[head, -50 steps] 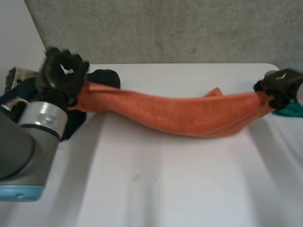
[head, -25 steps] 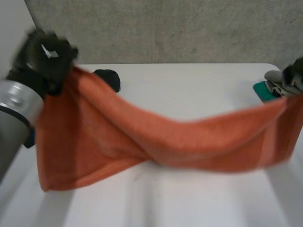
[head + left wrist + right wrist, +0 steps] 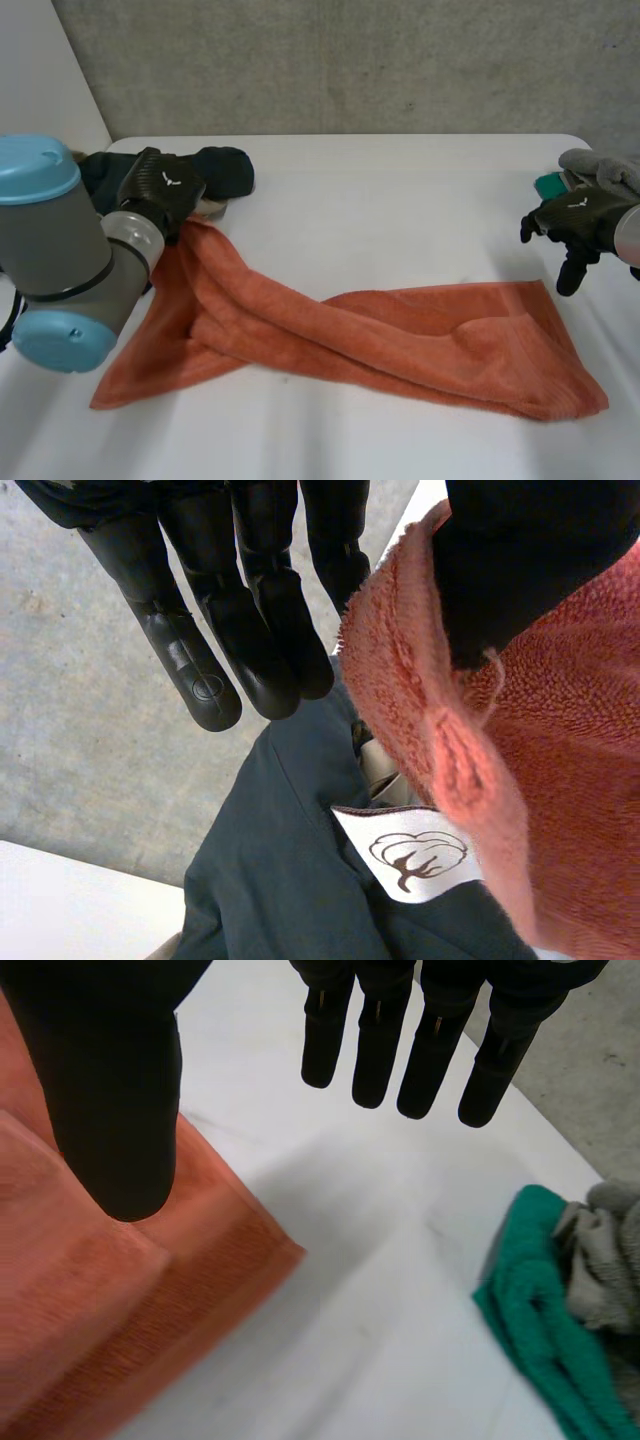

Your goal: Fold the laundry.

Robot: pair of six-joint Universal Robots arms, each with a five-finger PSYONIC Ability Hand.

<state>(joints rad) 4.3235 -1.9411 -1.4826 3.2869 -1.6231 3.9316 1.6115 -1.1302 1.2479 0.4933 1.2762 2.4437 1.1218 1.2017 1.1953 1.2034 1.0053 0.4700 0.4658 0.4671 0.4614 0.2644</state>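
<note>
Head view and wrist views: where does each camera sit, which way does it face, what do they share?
Head view: behind, between the arms, looking down at the white table; both arms, left hand, right hand.
Left wrist view: on the left wrist, along the palm; straight fingers beside a dark garment.
Right wrist view: on the right wrist, facing the table; fingers near a green cloth.
All three share the orange towel.

The left arm [image 3: 62, 255] reaches forward at the near left. The left hand [image 3: 160, 188] has straight fingers [image 3: 205, 630], with the thumb closed in towards them, pinching the orange towel. The right hand [image 3: 578, 222] has straight, parallel fingers [image 3: 430, 1040], with the thumb [image 3: 110, 1080] well clear of them.
</note>
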